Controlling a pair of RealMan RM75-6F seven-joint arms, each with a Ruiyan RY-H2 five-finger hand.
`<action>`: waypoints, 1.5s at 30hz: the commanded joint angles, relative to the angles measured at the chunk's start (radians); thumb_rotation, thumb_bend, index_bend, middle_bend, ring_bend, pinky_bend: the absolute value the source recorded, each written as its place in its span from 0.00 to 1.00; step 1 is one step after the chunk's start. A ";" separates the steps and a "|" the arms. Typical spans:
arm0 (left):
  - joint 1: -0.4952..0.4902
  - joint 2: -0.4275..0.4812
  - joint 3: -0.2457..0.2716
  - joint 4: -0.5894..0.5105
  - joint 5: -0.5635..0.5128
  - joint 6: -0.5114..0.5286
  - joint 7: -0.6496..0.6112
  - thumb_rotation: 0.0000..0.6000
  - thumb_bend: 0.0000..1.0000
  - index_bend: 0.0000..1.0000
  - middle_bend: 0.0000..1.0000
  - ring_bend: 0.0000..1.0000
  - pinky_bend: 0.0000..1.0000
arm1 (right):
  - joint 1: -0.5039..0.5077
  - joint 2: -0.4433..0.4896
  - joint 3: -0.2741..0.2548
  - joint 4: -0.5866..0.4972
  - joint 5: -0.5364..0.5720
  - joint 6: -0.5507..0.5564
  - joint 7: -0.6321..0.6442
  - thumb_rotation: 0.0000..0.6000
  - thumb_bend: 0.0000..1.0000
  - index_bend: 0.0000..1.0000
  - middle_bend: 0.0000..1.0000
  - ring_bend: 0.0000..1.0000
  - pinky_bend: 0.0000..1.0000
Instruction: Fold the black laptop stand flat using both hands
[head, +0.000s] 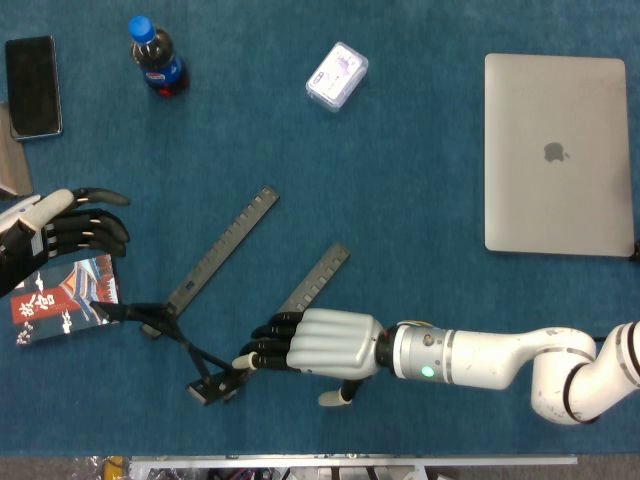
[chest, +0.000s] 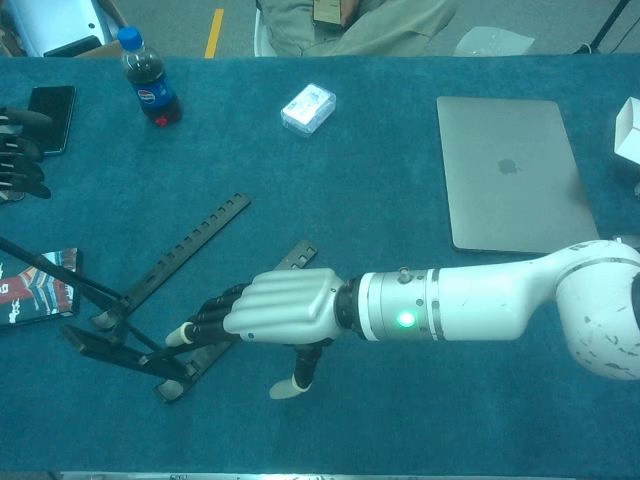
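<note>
The black laptop stand lies open on the blue table, its two notched rails roughly parallel. The left rail (head: 222, 252) (chest: 180, 255) and right rail (head: 312, 283) (chest: 290, 262) meet at a cross link (head: 185, 345) (chest: 125, 345) near the front. My right hand (head: 318, 345) (chest: 272, 308) lies palm down over the lower part of the right rail; its fingertips (head: 248, 358) touch the rail and the thumb hangs clear toward the front. My left hand (head: 62, 235) (chest: 20, 150) hovers at the far left, away from the stand, fingers loosely bent and holding nothing.
A red booklet (head: 60, 298) (chest: 35, 285) lies under the stand's thin left strut. At the back are a cola bottle (head: 158, 55) (chest: 150, 80), a phone (head: 32, 85) (chest: 50, 105) and a small white box (head: 337, 75) (chest: 308, 108). A closed laptop (head: 557, 155) (chest: 510, 170) lies at the right.
</note>
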 joint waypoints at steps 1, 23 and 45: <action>0.002 0.000 0.000 -0.001 0.002 0.000 -0.003 0.33 0.25 0.24 0.40 0.35 0.30 | 0.000 -0.002 -0.004 0.000 0.005 0.003 -0.003 1.00 0.24 0.00 0.08 0.00 0.10; -0.012 -0.002 -0.016 -0.021 0.008 -0.031 0.003 0.33 0.25 0.24 0.40 0.35 0.30 | -0.002 0.007 -0.036 -0.005 0.010 0.041 0.032 1.00 0.24 0.00 0.08 0.00 0.10; -0.004 0.013 -0.013 -0.043 0.014 -0.028 0.012 0.33 0.25 0.23 0.40 0.35 0.30 | 0.000 -0.006 -0.032 0.010 0.036 0.059 -0.002 1.00 0.24 0.00 0.08 0.00 0.10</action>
